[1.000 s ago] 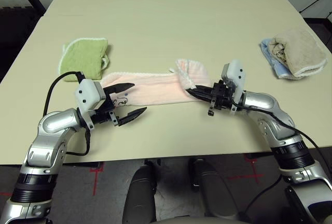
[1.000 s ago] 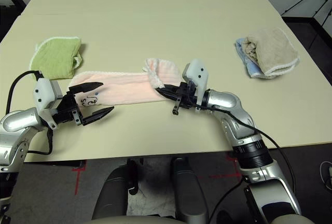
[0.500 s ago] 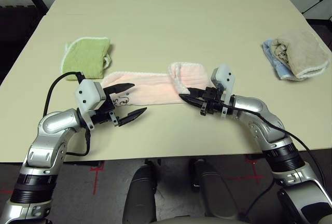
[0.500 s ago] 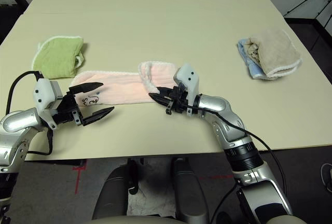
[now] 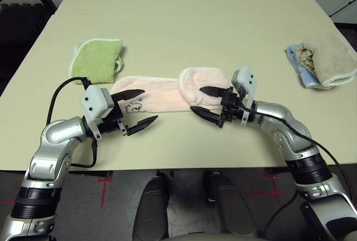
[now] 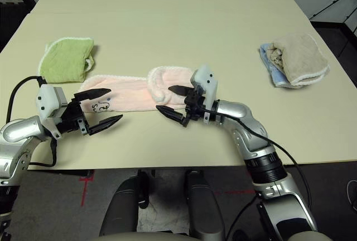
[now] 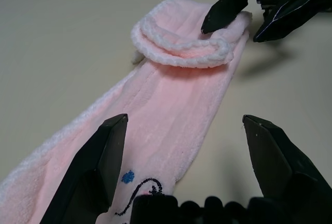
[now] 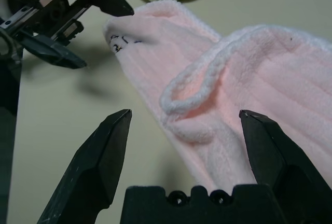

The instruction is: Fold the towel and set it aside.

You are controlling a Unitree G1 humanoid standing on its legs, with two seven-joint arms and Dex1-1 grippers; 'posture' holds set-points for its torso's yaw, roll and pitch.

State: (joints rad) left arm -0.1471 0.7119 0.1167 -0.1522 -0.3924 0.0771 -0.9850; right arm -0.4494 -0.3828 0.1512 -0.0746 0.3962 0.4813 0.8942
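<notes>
The towel point(image 5: 162, 92) lies flat as a long pink strip across the near middle of the table point(image 5: 184, 23), its right end turned back over itself in a short rounded flap edged in white.

The right gripper point(image 5: 204, 100) hangs at that folded end with its jaws spread wide and nothing between them. One finger sits over the flap and the other is just off the towel's near edge above bare table. Its silver forearm reaches in from the right, roughly level and pointing left.

The left gripper point(image 5: 139, 108) is also spread wide and empty, at the towel's other end. Its upper finger is over the cloth beside the dark embroidered mark point(image 5: 133, 106), and its lower finger is over the table in front of the towel. That arm comes in from the left, elbow bent, pointing right, so the two grippers face each other along the strip.

A green cloth point(image 5: 96, 61) lies just beyond the towel's left end. A beige-and-blue bundle point(image 5: 322, 60) sits well apart at the right edge.
</notes>
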